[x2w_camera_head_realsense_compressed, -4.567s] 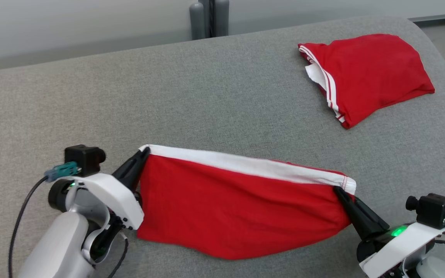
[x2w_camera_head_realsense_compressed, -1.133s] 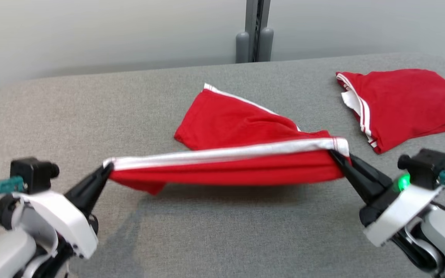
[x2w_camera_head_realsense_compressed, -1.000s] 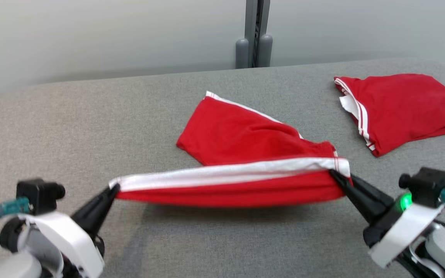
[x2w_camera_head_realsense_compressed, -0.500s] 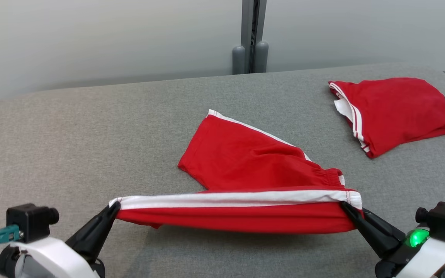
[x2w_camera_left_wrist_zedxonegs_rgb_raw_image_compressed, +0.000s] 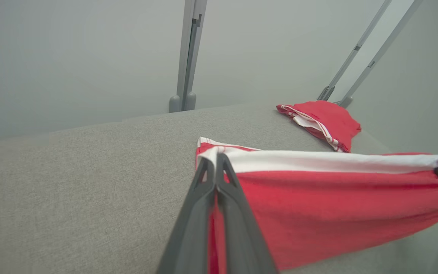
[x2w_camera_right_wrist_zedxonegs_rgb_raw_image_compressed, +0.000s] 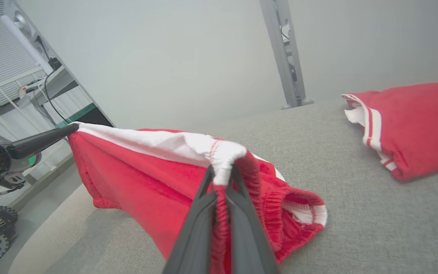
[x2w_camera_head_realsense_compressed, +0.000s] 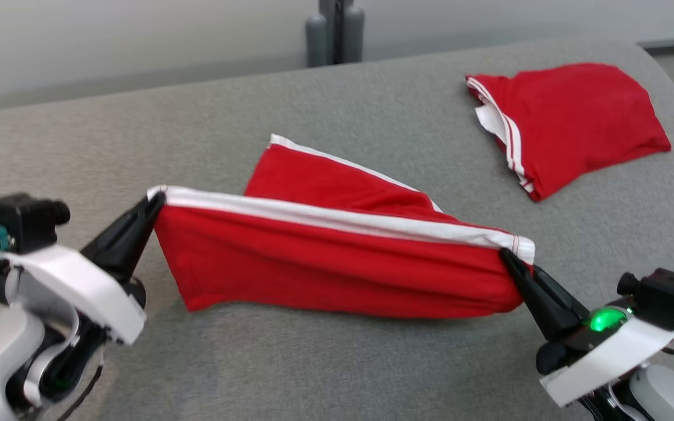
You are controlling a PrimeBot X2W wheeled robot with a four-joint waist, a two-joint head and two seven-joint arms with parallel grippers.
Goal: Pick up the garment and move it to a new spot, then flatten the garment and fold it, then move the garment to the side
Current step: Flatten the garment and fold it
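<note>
My left gripper (x2w_camera_head_realsense_compressed: 154, 202) and right gripper (x2w_camera_head_realsense_compressed: 506, 255) are each clamped on one end of the garment (x2w_camera_head_realsense_compressed: 337, 269). It spans between them, long axis left-to-right, its far half lying on the counter (x2w_camera_head_realsense_compressed: 313, 362) beyond.

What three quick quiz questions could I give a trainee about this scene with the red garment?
1. True or false: the left gripper is open and clear of the garment.
2. Where does the folded red cloth lie? A: on the far right of the grey surface, apart from the garment. B: under the garment. C: draped over an arm.
3. Fill in: the right gripper pinches the garment at the end of its ___ band.

Key
1. False: it is shut on the garment's corner.
2. A
3. white
</note>
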